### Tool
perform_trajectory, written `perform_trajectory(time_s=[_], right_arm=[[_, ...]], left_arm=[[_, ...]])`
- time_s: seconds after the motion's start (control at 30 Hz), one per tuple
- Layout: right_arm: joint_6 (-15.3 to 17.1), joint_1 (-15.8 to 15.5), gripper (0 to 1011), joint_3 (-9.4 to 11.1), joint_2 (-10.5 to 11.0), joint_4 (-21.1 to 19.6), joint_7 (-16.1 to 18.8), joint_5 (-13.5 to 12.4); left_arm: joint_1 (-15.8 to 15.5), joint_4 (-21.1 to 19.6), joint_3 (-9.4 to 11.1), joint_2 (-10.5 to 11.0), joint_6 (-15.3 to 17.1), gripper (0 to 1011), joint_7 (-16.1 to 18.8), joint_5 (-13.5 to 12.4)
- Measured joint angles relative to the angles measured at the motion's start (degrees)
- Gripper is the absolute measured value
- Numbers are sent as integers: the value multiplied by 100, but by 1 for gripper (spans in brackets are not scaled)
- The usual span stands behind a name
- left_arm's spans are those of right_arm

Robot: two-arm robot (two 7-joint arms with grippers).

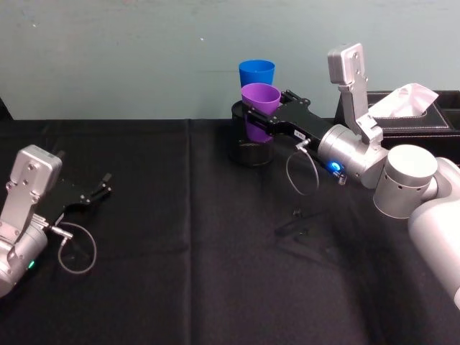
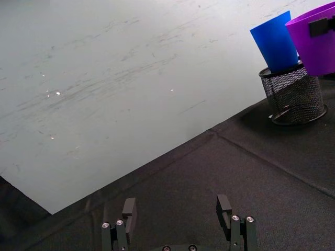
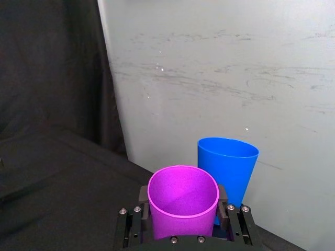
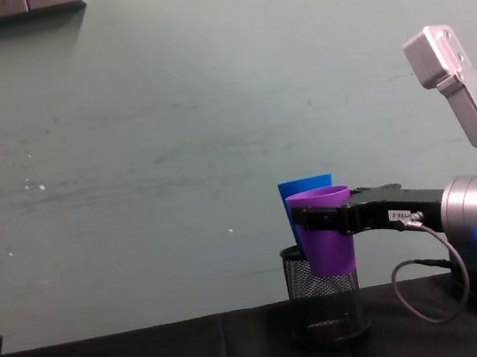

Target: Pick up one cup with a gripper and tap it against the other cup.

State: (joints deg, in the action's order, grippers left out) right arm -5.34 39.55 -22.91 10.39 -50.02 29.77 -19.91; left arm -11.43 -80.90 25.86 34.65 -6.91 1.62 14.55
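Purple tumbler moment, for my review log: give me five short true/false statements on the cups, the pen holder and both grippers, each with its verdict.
1. The right gripper is shut on the purple tumbler. True.
2. The blue tumbler lies on its side on the table. False: it stands upright with its base in the black mesh pen holder.
3. The left gripper holds the blue tumbler. False: it is open and empty, low over the table on the robot's left.
4. The purple tumbler is held off the table, mouth up. True.
5. The purple tumbler is far from the blue one. False: it is close beside it.
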Motion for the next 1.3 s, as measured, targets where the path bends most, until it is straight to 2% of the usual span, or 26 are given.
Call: perform_trajectory(time_s=[1.3], right_arm=[[0, 0, 726, 0, 0, 0, 0, 0]], left_arm=[[0, 0, 0, 0, 0, 1000, 0, 0]])
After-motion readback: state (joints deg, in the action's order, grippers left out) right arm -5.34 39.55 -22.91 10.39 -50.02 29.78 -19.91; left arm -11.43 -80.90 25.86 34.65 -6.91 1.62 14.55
